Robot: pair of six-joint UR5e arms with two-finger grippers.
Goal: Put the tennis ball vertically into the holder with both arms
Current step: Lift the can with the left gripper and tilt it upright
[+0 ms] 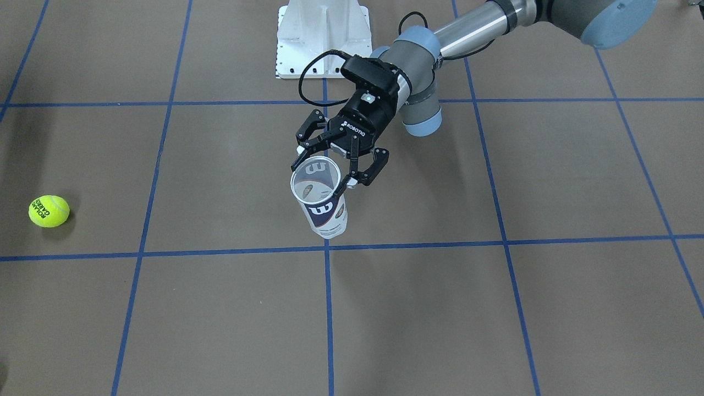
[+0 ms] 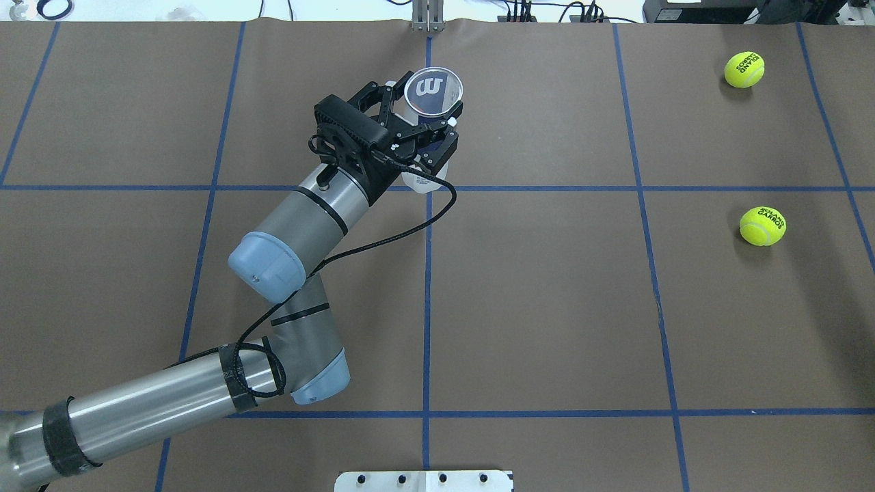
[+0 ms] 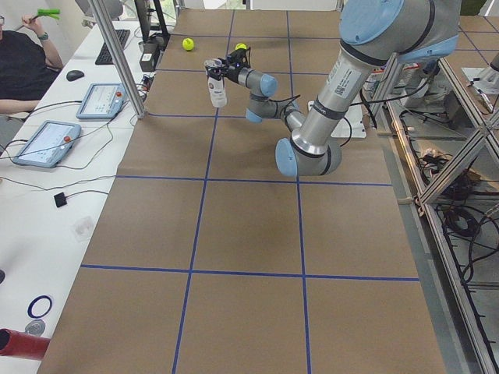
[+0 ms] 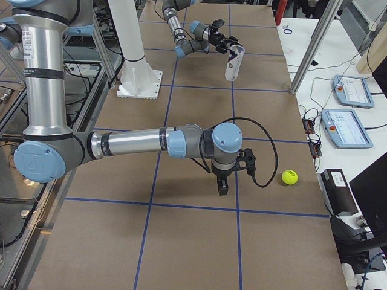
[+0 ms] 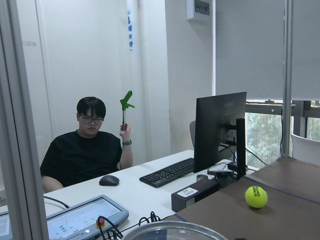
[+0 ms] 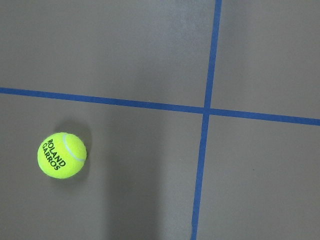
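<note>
Two robot arms work at a brown table (image 2: 547,307) gridded with blue tape (image 2: 427,307).

Hidden parts first. In the overhead view the body of the left gripper (image 1: 324,171) covers the middle of the holder (image 1: 327,217). The can's base is clear of the table. The right arm (image 4: 133,144) is cut out of the overhead and front views. Only the right-end view shows it, reaching out level with the right gripper (image 4: 221,184) pointing down. From there it is impossible to tell whether its fingers are open or closed. Its wrist camera shows no fingers, only one ball lying near a crossing of tape lines; which ball is unclear.

The left arm (image 2: 301,219) reaches to the far half of the table by the centre line. Its gripper is clamped on the holder just under the rim, one finger on each side. The front and overhead views look into the open mouth. The side views show the long axis close to vertical, mouth up, leaning slightly in the right-end view.

The tennis ball (image 2: 762,226) lies on the table well to the right of the holder. A second ball (image 2: 744,69) lies beyond it, near the far edge. The front view shows only the first. The left wrist view shows one ball, by the far edge beside a monitor (image 5: 220,130).
</note>
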